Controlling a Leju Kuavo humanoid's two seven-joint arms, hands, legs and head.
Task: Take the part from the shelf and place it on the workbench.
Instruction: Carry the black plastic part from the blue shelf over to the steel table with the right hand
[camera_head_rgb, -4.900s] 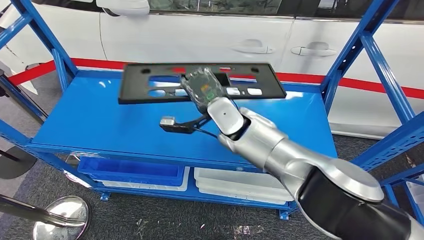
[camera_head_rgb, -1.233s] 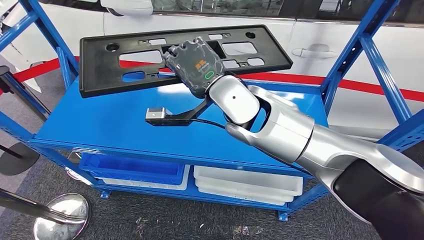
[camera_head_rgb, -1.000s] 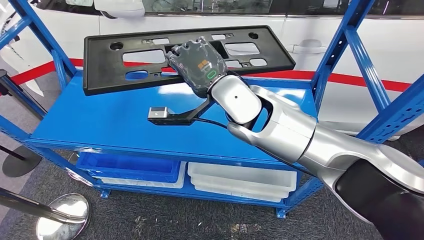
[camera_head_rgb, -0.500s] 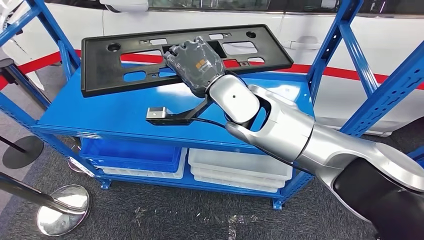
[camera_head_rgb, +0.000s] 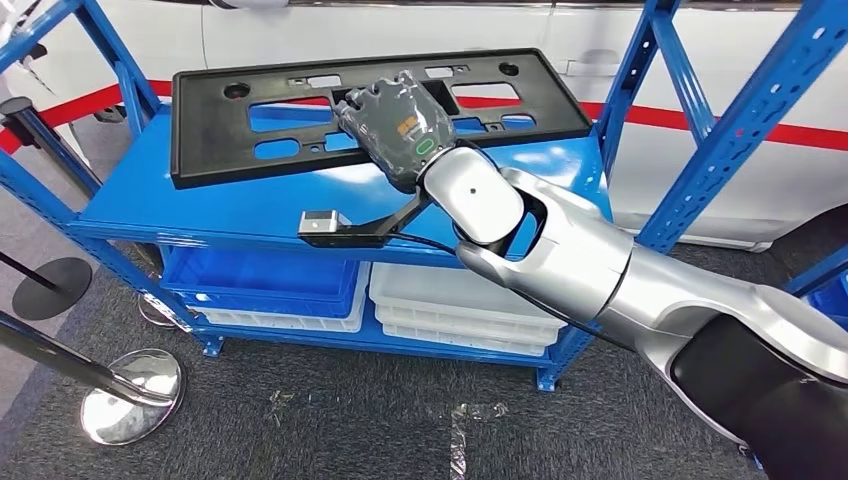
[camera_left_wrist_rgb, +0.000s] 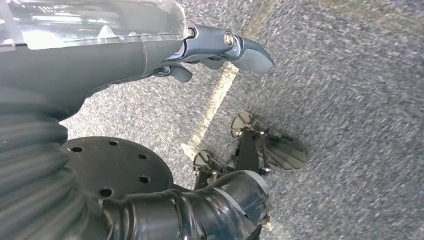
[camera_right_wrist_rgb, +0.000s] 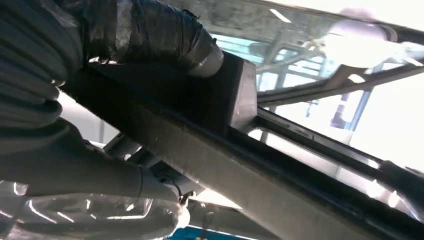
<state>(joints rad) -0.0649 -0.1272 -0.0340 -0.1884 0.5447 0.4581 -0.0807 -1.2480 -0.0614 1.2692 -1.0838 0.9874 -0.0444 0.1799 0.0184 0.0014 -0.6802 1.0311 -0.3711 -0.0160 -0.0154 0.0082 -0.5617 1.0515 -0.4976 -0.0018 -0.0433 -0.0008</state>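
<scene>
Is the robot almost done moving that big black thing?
About halfway. Done: the black part is lifted clear above the blue shelf. In hand: the right hand grips its middle. Left: carrying it to the workbench and setting it down. The left hand hangs over the floor, holding nothing.

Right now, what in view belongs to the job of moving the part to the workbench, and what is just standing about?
Job:
black plastic part, lifted above the shelf
right hand gripping it
blue shelf it came from

Standing about:
blue bin and white trays on the lower level
white car behind
barrier post base on the floor
</scene>
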